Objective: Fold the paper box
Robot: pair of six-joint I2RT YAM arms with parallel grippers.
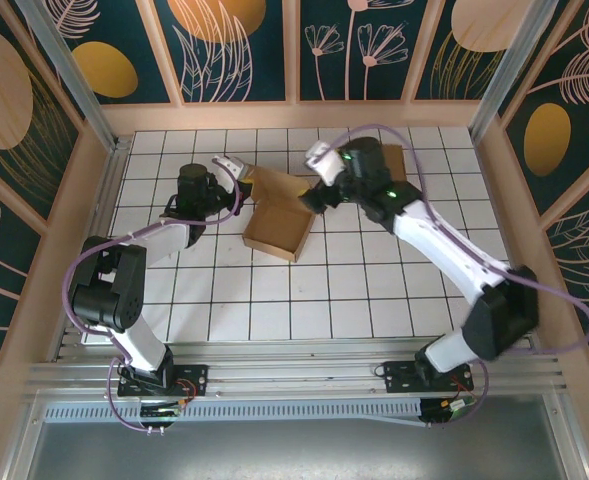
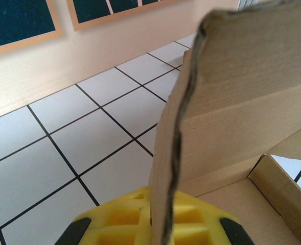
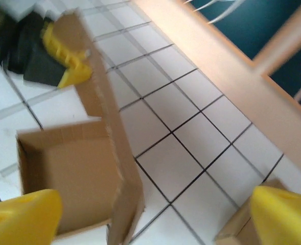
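The paper box (image 1: 274, 232) lies in the middle of the white tiled table (image 1: 354, 290), between the two arms, with its open tray facing up. At its far side one flap stands up. The left gripper (image 2: 163, 222) is pressed together on the edge of this flap, with a yellow finger on each side of the cardboard. The right gripper (image 3: 155, 204) is at the far-right side of the box with its yellow fingers (image 3: 22, 217) spread wide. The standing flap runs between them, and they are starting to close.
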